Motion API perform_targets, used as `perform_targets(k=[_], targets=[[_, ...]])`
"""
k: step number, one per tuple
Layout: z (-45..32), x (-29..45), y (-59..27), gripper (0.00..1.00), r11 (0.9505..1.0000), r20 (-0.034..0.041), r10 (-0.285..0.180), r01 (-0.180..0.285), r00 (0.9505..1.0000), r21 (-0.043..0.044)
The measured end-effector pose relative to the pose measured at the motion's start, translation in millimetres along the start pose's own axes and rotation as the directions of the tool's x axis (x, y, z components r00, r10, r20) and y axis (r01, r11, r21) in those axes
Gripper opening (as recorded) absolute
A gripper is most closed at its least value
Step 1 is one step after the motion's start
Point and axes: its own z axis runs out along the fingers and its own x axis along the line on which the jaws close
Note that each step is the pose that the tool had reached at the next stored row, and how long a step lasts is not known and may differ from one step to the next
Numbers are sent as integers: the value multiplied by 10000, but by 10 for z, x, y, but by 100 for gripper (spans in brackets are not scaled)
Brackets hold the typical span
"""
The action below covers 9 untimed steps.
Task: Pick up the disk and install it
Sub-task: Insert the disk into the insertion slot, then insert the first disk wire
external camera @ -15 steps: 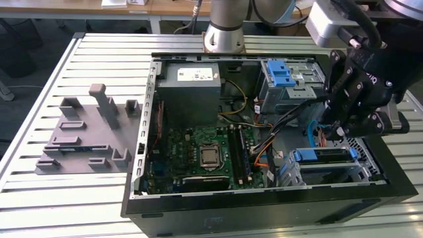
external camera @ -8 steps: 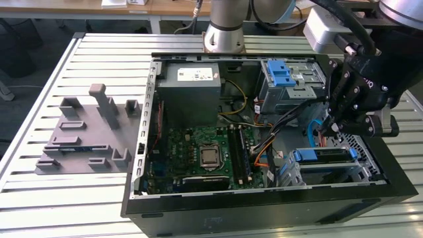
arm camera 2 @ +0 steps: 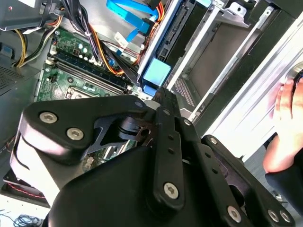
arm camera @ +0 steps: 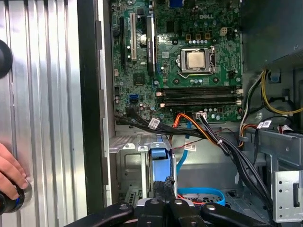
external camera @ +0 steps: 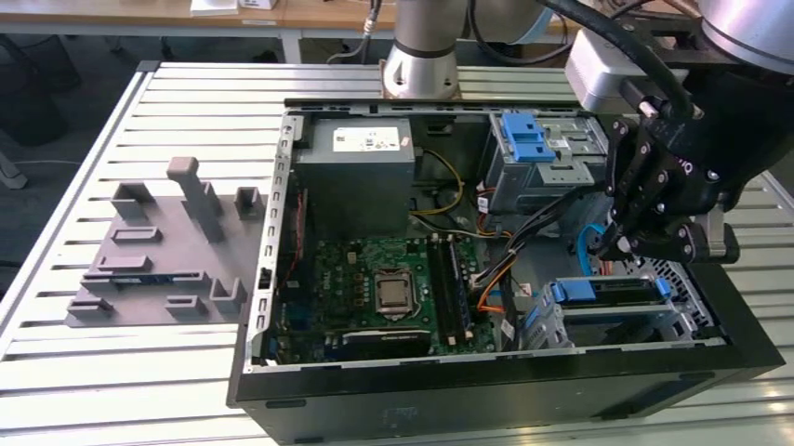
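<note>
1. Tool state. I read the gripper (external camera: 620, 249) as closed: its fingers are drawn together and nothing shows between them. It points down into the open computer case (external camera: 496, 395), at the exterior view's right.

2. Location of the task item. The disk (external camera: 604, 291) sits in the drive bay (external camera: 676, 325) at the case's near corner, on the exterior view's right, well apart from the motherboard (external camera: 378, 279).

3. Governing relation. The disk lies directly below the fingertips, just ahead of them along the tool's axis. Its visible blue carrier edge runs left to right in the exterior view, crosswise to the fingers.

4. View differences.
- The exterior view shows a gap in height between tool and disk.
- In the first wrist view the tips (arm camera: 166, 184) overlap the blue carrier (arm camera: 158, 156), so I cannot confirm contact.
- Both wrist views show a person's hand (arm camera: 9, 175) resting on the slatted table (arm camera: 47, 94) beside the case.
</note>
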Motion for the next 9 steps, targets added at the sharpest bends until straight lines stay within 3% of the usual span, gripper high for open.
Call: perform_targets(k=[9], targets=[[30,0,1,11,10000,-1,0,0,10000,0]])
